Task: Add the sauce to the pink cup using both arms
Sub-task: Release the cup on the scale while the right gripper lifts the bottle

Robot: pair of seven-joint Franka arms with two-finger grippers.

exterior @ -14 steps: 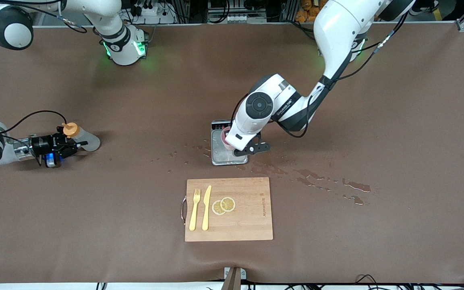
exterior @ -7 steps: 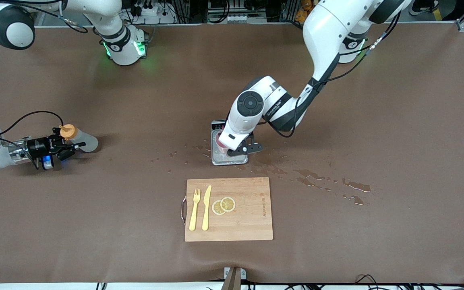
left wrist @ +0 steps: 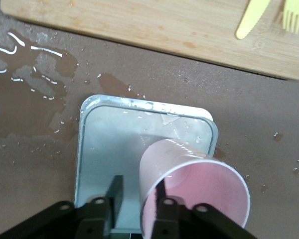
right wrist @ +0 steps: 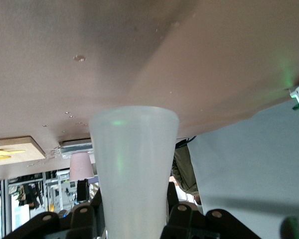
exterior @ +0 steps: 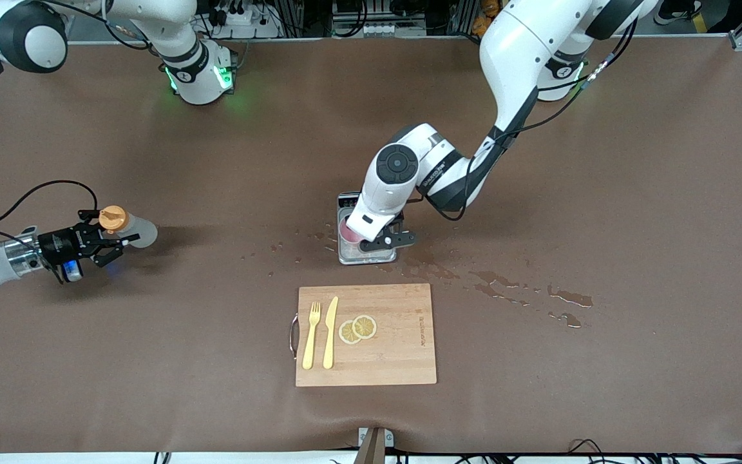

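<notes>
On the grey scale (exterior: 366, 248) near the worktop's (exterior: 603, 193) middle stands the cup (left wrist: 192, 191), with the left pincer (exterior: 389, 241) around it; one finger (left wrist: 157, 199) touches the wall while the other stands off, so the grip looks slack or released. Toward the right arm's end, the right pincer (exterior: 105, 243) grasps the sauce (exterior: 127, 227), which is held upright above the worktop. With so loose a hold, the cup could tip or slide on the wet scale if nudged. Should the bottle shift in its grip, sauce may miss the rim. Spilled liquid (exterior: 525, 293) also lies nearby.
</notes>
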